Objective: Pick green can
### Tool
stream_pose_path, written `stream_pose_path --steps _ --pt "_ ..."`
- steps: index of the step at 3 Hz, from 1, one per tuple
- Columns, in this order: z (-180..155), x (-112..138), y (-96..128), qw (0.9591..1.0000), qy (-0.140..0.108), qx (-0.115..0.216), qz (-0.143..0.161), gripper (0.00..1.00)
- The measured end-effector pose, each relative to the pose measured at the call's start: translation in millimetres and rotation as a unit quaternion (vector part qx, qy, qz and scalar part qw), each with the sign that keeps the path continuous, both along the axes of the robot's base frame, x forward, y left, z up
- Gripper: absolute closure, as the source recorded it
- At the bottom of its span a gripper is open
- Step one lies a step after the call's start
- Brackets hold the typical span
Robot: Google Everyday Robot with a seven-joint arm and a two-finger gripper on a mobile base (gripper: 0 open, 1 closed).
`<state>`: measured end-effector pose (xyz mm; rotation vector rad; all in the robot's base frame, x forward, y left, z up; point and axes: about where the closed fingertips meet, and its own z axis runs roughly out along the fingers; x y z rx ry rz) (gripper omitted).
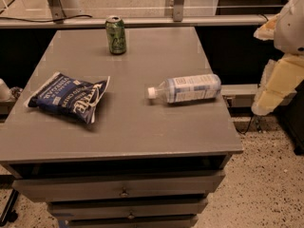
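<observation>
The green can [116,34] stands upright at the far middle of the grey table [142,122], with a silver top rim and pale markings. My gripper [278,82] shows as pale yellow and white parts at the right edge of the view, off the table's right side and well away from the can. It holds nothing that I can see.
A clear plastic bottle [185,88] with a white cap lies on its side at the table's right. A blue chip bag [69,98] lies at the left. Drawers [123,189] sit under the tabletop. A rail and posts [175,4] run behind the table.
</observation>
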<state>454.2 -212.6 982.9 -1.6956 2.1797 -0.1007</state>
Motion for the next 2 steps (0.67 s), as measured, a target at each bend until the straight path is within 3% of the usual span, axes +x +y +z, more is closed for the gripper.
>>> stream_pose_path --steps 1,2 --pt "13 49 32 0.9976 -0.046 0.046 0.024 0.00" --pt "17 101 67 0.9923 -0.066 0.096 0.041 0.00"
